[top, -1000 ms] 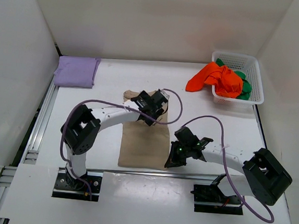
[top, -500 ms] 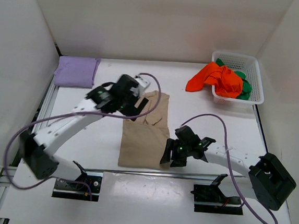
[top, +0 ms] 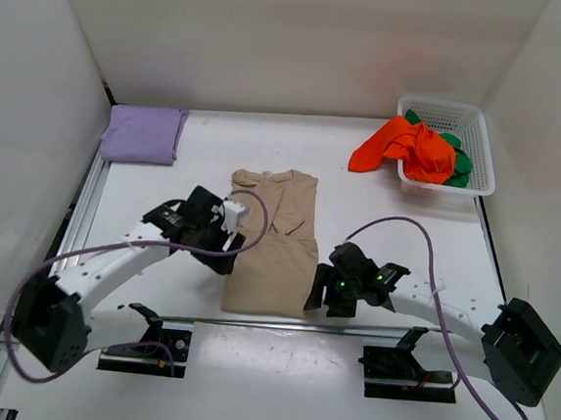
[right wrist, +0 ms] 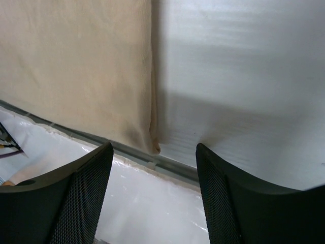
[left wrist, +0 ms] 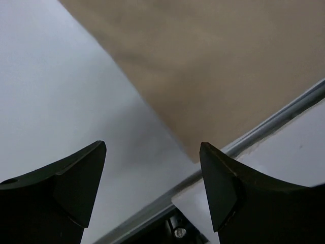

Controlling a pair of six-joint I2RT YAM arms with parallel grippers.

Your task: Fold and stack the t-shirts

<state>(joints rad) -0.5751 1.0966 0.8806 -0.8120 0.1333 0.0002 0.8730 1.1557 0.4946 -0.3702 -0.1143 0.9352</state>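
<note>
A beige t-shirt [top: 272, 253] lies flat mid-table, collar at the far end and hem by the near edge. My left gripper [top: 223, 256] hangs open and empty beside its near left side; the left wrist view shows the shirt's near left corner [left wrist: 213, 76] ahead of the gripper [left wrist: 152, 147]. My right gripper [top: 320, 297] is open and empty at the near right corner, with the cloth [right wrist: 76, 66] just left of it [right wrist: 155, 147]. A folded lavender t-shirt [top: 145, 134] rests at the far left. An orange-red t-shirt [top: 404, 150] spills from the basket over a green one [top: 458, 165].
A white mesh basket [top: 475, 119] stands at the far right corner. A metal rail [top: 271, 321] runs along the table's near edge just below the shirt's hem. White walls close in the left, back and right. Purple cables loop off both arms.
My left arm swung from over the shirt's collar end back to its near left side. My right gripper went from shut to open at the near right corner.
</note>
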